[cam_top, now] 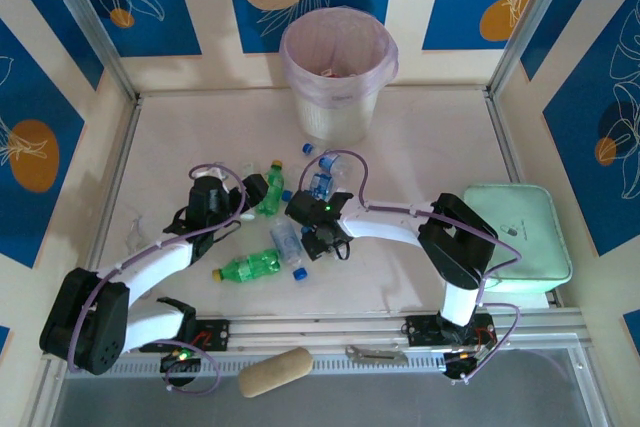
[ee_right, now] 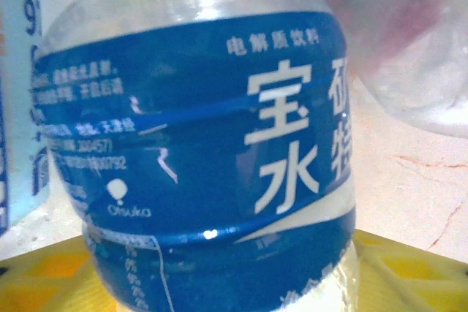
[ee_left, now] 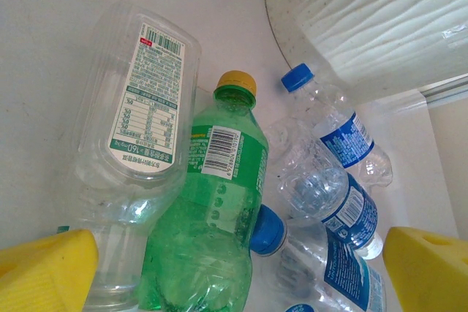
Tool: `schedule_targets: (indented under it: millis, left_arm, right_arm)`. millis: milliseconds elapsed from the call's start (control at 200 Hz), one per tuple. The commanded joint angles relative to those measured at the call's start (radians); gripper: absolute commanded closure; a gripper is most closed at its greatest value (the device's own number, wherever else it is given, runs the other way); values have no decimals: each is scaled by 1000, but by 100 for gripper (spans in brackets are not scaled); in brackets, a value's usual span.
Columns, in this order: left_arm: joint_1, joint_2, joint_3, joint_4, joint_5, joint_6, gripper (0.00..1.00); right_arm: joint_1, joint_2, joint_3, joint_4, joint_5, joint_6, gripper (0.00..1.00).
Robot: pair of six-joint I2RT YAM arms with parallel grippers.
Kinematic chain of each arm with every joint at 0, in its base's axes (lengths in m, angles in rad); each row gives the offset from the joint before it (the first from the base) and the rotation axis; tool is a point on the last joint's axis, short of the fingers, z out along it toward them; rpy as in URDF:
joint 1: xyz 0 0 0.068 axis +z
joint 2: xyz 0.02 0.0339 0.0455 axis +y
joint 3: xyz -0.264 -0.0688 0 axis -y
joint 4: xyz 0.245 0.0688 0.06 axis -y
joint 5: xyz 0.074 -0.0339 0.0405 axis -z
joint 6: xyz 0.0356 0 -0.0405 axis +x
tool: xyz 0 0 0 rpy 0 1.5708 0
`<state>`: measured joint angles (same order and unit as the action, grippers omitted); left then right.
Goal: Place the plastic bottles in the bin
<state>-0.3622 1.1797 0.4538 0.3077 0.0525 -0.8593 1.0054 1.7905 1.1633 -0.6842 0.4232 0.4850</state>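
Flanking a blue-label bottle (ee_right: 197,144), the right gripper (cam_top: 321,205) shows yellow fingers (ee_right: 44,279) on either side of it; whether they pinch it cannot be told. The left gripper (ee_left: 234,275) stands wide open over a green bottle (ee_left: 212,210). The bottles cluster at table centre, and the bin (cam_top: 337,112) stands at 12 o'clock. Risk: the thin, slick wall may buckle and slip from a partial grip, or drag touching neighbours. The top view gives the path to the bin; the wrist views give labels and crowding.
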Motion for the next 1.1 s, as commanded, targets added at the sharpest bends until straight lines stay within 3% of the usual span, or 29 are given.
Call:
schedule_targets:
  millis: [0, 220, 395, 745, 940, 1095]
  left_arm:
    - [12, 1, 12, 22, 17, 2, 0]
    - [12, -3, 10, 24, 20, -1, 0]
    - [12, -13, 3, 25, 18, -6, 0]
    - [12, -28, -9, 25, 9, -8, 0]
    - [12, -8, -7, 53, 20, -15, 0]
    - [12, 14, -4, 87, 37, -21, 0]
  right_arm:
    - [-7, -6, -21, 28, -9, -13, 40]
    - [-20, -80, -64, 77, -31, -16, 44]
    - [-70, -168, -127, 162, -149, 9, 45]
    - [-290, -441, -375, 559, -626, 144, 47]
    - [-411, -585, -405, 694, -702, 184, 47]
    - [-510, -597, -302, 740, -724, 140, 47]
